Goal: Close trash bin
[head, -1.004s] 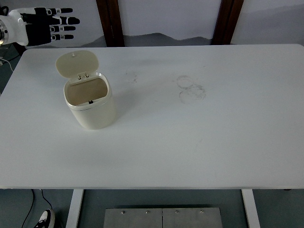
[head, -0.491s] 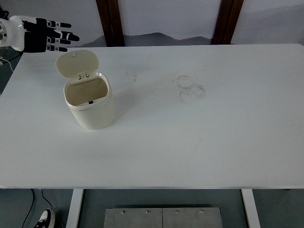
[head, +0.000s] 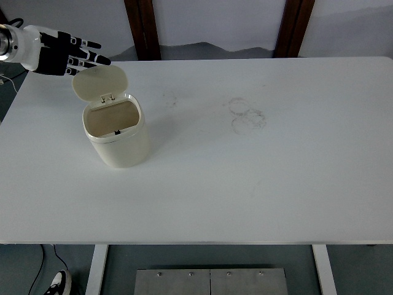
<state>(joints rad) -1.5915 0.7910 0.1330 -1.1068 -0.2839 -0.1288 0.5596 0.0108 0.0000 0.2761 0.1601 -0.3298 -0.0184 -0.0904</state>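
Note:
A small cream trash bin (head: 118, 138) stands on the left part of the white table (head: 245, 178). Its round lid (head: 99, 83) is hinged at the far rim and stands up, leaving the bin's mouth uncovered. My left hand (head: 80, 55), black with a white wrist, hovers at the upper left just behind and above the lid's top edge. Its fingers are stretched out flat and hold nothing. Whether the fingertips touch the lid I cannot tell. The right arm does not show.
Faint grey ring marks (head: 247, 114) stain the table's middle. Two dark wooden posts (head: 142, 27) stand beyond the far edge. A shoe (head: 56, 284) lies on the floor at the lower left, beside a cable.
My left hand has come down and to the right, from high above the far left corner to just behind the raised lid. The bin and lid have not moved.

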